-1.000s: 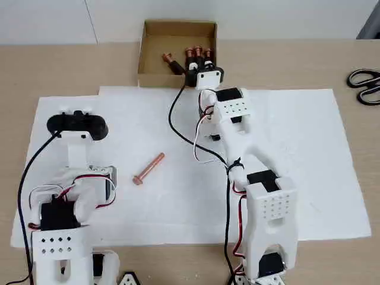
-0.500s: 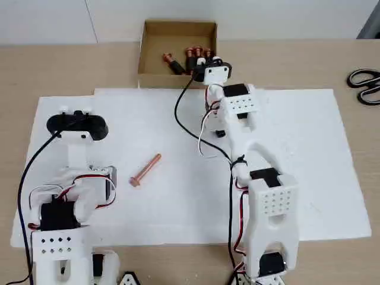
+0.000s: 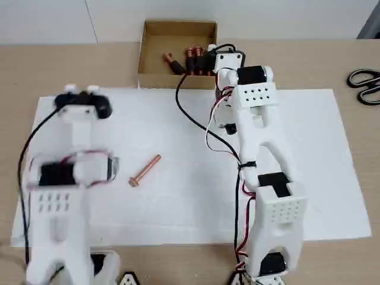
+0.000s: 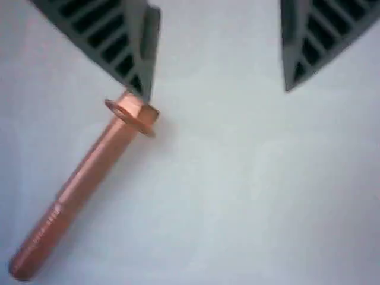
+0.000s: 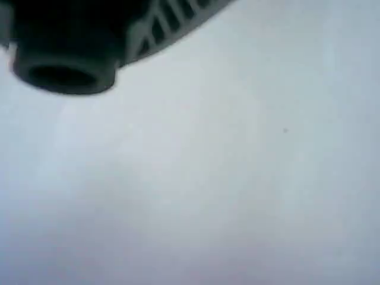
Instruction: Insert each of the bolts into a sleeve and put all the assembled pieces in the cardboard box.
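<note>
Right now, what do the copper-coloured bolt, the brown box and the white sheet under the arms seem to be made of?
The long copper-coloured bolt: probably metal, copper-toned finish; its smooth shaft has a soft sheen. The brown open-topped box: plain matte cardboard, with thin folded walls. The flat white sheet: likely paper or thin foam, matte, straight-cut edges; I cannot tell which.

— Where's the high camera?
— Fixed overhead, looking down over the whole table (image 3: 89, 65), the box (image 3: 153, 44) at the far edge.
— And the wrists?
— Left faces straight down, close over the white sheet (image 4: 249, 196) and the bolt (image 4: 80, 184); the high view shares both. Right is even nearer to a pale surface (image 5: 237, 178); which spot, I can't tell.
</note>
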You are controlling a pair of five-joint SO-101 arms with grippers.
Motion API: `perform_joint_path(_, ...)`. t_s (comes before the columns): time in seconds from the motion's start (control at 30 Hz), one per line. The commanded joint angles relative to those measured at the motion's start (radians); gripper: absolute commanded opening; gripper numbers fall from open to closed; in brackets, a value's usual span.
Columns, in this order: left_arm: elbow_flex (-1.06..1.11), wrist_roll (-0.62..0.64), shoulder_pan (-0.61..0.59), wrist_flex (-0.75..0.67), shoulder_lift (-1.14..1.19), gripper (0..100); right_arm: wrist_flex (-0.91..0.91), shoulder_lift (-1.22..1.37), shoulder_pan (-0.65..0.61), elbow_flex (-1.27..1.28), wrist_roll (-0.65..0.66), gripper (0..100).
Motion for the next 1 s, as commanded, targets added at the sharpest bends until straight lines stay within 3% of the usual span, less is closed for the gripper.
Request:
perform_joint_path(0.0, -0.148, -0.08, 0.069, 0.038, 0.255, 14, 0.016, -0.081, 0.012, -0.049, 0.008, 0.4)
perform_joint_path(0.33, -0.326, -0.133, 0.097, 0.038, 0.658, 9, 0.033, -0.076, 0.01, -0.049, 0.005, 0.4)
perform_joint_path(0.73, -0.323, -0.129, 0.222, -0.017, 0.672, 9, 0.033, -0.076, 0.01, -0.049, 0.006, 0.4)
perform_joint_path(0.97, -0.243, -0.129, 0.23, -0.109, 0.68, 9, 0.033, -0.074, 0.012, -0.048, 0.006, 0.4)
